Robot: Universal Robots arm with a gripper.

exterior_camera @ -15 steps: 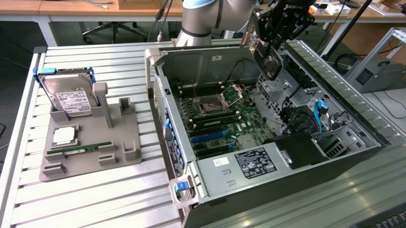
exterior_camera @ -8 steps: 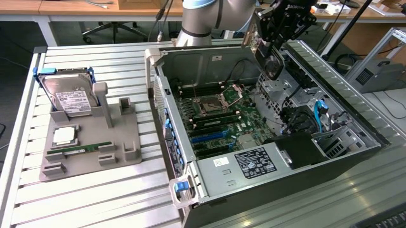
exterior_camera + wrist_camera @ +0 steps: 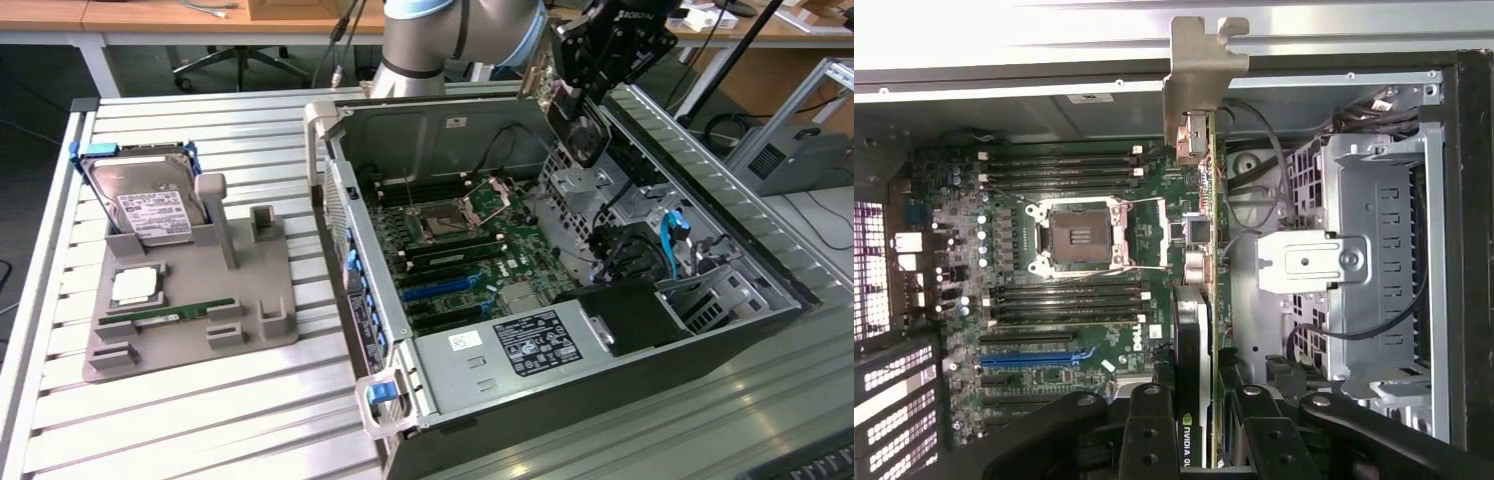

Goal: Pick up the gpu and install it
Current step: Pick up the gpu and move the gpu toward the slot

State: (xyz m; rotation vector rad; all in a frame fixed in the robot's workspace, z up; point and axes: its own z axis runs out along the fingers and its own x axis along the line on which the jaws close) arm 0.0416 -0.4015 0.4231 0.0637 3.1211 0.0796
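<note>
The claw (image 3: 1199, 432) is nearest, its black fingers (image 3: 1150, 430) pinching the gpu (image 3: 1199, 260) from both sides. The card is seen edge-on, with its silver end bracket (image 3: 1206, 62) pointing away from the claw. In the exterior view the claw (image 3: 589, 80) hangs from the arm (image 3: 447, 35) and holds the gpu (image 3: 578, 122) upright above the far end of the open computer case (image 3: 441, 400), not seated in any slot. Below the card lies the motherboard (image 3: 1084, 300) with its empty processor socket (image 3: 1079, 232) and a blue slot (image 3: 1034, 357). A metal drive cage (image 3: 1384, 250) sits beside the board. On the slatted table (image 3: 200, 430), at the exterior view's left and well apart from the case, a grey tray (image 3: 254, 290) carries a hard drive (image 3: 147, 200) leaning upright and a memory stick (image 3: 180, 313) lying flat.
</note>
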